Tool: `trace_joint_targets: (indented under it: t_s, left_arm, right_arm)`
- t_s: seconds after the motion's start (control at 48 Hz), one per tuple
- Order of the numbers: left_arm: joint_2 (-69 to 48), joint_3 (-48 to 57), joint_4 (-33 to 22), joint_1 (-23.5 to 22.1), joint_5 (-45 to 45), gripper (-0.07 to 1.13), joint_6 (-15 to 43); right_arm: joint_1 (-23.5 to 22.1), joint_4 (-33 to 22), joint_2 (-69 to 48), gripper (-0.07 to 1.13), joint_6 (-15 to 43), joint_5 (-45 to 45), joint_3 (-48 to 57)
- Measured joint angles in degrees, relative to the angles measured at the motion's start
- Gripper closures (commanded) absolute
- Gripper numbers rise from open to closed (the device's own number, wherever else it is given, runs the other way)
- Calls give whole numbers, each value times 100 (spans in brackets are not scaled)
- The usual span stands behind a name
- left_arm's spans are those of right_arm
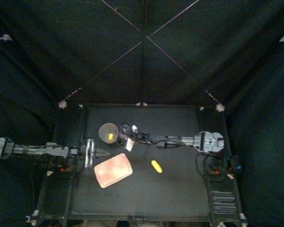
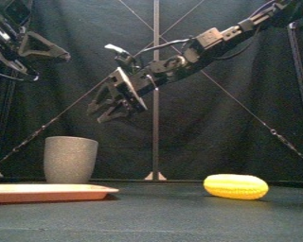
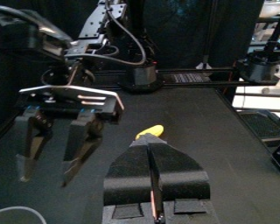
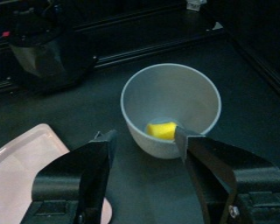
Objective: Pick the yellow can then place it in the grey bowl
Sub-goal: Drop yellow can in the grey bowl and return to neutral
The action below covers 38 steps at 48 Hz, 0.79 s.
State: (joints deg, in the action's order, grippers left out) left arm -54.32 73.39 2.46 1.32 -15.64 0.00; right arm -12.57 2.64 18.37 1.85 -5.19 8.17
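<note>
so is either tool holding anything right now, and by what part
Nothing is held. The right tool hangs open over the grey cup, with a yellow piece lying loose inside it. The left tool is shut on nothing.

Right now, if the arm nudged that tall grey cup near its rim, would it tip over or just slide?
It probably tips rather than slides: the cup stands tall and looks narrower at its base than at its rim. The small yellow piece inside likely adds little weight to steady it. Its walls look rigid, so it should not crumple.
</note>
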Motion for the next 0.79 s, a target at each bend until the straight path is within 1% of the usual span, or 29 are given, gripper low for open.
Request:
trace_joint_targets:
  t_s: [0.125,0.396,0.521,0.667,0.792]
  left_arm:
    - [0,9,-9,0,0,103,0]
    - [0,70,-18,0,0,103,0]
    - [-9,70,-18,0,0,103,-9]
    - [0,123,-18,9,0,103,0]
    - [0,202,-26,18,0,103,-9]
  right_arm:
    - [105,62,-422,16,0,-439,712]
    - [439,378,-1389,16,0,-1617,2162]
    - [598,396,-1793,16,-18,-2162,2707]
    - [659,457,-2215,16,-9,-2602,3270]
    - [686,589,-2549,16,0,-2804,3665]
